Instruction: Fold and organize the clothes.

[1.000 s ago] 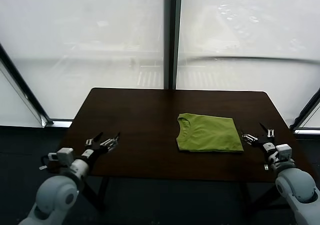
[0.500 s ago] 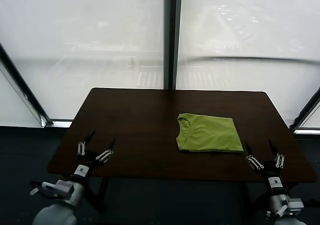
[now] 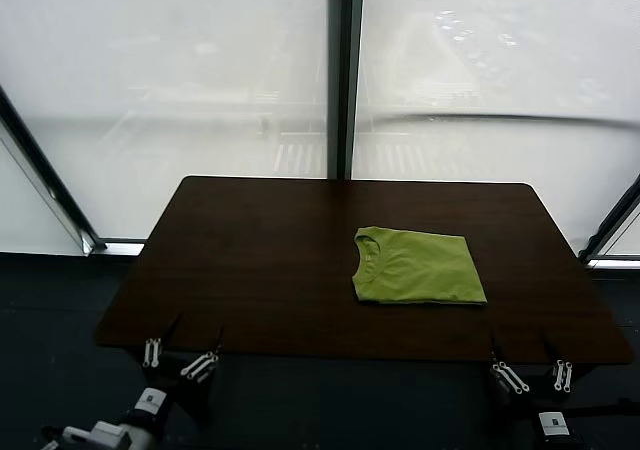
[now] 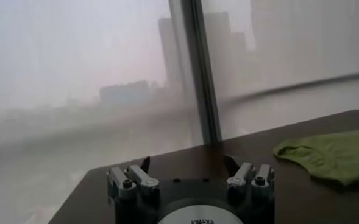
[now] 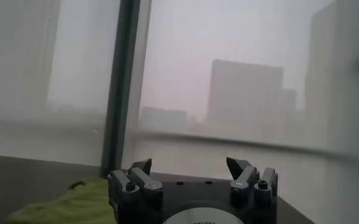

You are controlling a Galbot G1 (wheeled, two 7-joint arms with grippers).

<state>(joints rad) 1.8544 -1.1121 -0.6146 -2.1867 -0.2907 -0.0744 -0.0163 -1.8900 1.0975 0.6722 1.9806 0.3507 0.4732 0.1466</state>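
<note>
A dark brown bench point(image 3: 260, 260) with rounded corners and a smooth, faintly glossy top stands before tall frosted windows point(image 3: 180, 80) split by a dark upright mullion point(image 3: 343, 70); nothing lies between the tools and the cloth. The lime-green T-shirt point(image 3: 418, 267) lies on the right half of the bench, about midway between its near and far edges, folded into a flat, soft rectangle of thin fabric with light creases. Its long axis runs left to right, and the round ribbed collar sits at its left end, facing the middle of the bench. The left tool point(image 3: 178, 354) is at the near left edge of the bench, its fingers spread wide and gripping nothing. The right tool point(image 3: 530, 374) is at the near right edge, likewise spread wide and empty, well apart from the T-shirt
</note>
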